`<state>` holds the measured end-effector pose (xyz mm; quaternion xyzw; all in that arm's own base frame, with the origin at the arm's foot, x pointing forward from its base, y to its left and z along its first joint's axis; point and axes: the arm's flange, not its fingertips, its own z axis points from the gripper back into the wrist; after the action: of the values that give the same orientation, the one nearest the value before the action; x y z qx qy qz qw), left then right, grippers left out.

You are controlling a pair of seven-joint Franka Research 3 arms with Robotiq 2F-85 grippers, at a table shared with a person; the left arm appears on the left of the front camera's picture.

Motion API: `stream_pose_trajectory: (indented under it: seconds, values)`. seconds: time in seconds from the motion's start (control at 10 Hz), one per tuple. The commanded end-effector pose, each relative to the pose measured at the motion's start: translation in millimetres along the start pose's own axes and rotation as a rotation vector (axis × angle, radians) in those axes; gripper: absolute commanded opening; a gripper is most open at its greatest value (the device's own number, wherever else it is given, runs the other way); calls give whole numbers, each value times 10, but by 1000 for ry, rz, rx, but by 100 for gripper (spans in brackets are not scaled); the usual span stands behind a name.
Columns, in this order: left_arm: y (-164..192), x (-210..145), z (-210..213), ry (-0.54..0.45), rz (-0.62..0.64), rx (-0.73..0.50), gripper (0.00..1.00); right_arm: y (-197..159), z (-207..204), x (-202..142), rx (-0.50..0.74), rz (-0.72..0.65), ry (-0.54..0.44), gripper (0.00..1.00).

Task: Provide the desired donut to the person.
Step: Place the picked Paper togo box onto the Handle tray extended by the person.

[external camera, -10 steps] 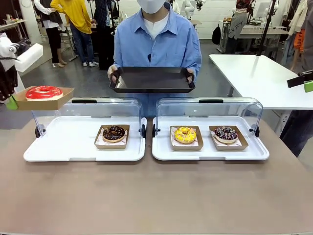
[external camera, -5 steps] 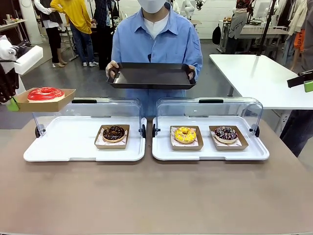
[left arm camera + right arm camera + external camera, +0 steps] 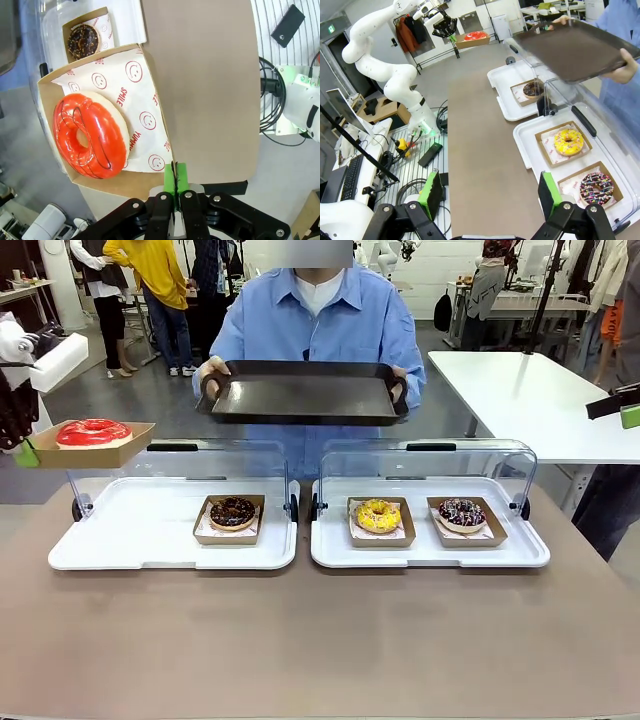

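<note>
The left gripper (image 3: 175, 176) is hovering high off the table's (image 3: 320, 640) left, pinching the cardboard tray (image 3: 95, 453) under the red donut (image 3: 90, 135). The right gripper (image 3: 490, 192) is gaping, empty. The person's (image 3: 320, 325) black tray (image 3: 300, 397) has seemingly come nearer.

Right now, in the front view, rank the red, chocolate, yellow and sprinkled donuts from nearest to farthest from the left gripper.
From the left gripper, pinching the cardboard tray:
1. Red donut, in that tray, far left.
2. Chocolate donut, left case.
3. Yellow donut, right case, left spot.
4. Sprinkled donut, right case, right spot.
</note>
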<state>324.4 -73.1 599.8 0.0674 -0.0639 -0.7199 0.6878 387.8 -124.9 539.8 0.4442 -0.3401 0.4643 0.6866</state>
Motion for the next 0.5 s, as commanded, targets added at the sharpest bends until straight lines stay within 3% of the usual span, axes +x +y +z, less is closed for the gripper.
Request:
stream_pose_trajectory:
  seconds: [0.0,0.4]
  values:
    - [8,11,46,10,18,-6,0,0,2,-3,4,2,-6,100]
    - [8,11,46,10,18,-6,0,0,2,-3,4,2,-6,100]
